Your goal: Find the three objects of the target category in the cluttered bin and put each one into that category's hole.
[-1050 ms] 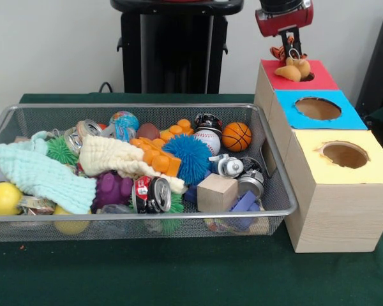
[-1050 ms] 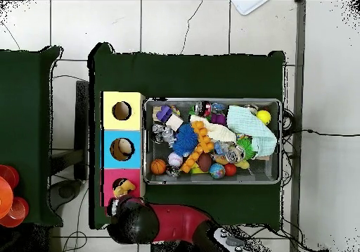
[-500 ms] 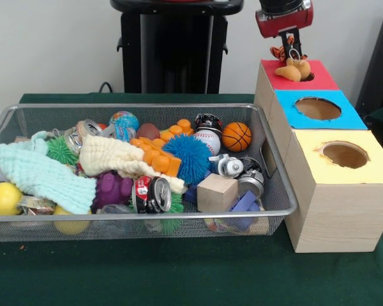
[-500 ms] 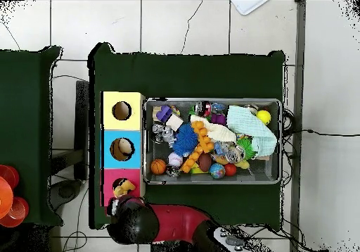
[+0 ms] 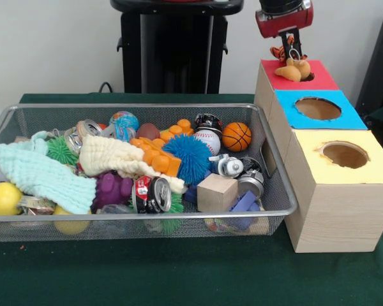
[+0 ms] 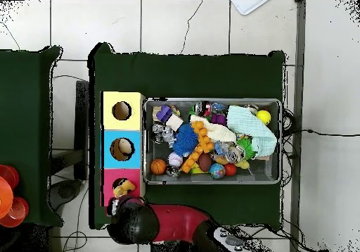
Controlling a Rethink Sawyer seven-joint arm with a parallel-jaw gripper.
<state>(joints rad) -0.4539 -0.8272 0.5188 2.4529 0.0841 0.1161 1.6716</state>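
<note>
Overhead, toy (image 6: 124, 188) hides red box's hole (image 5: 307, 77), tool (image 5: 294, 53) seemingly gripping toy.

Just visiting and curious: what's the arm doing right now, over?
Gripper above the red box, jaws hard to read. Yellow stuffed toy sitting at the red hole, not yet dropped through. Nothing blocking.

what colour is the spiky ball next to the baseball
Blue spiky ball, beside the baseball; front view.
</note>
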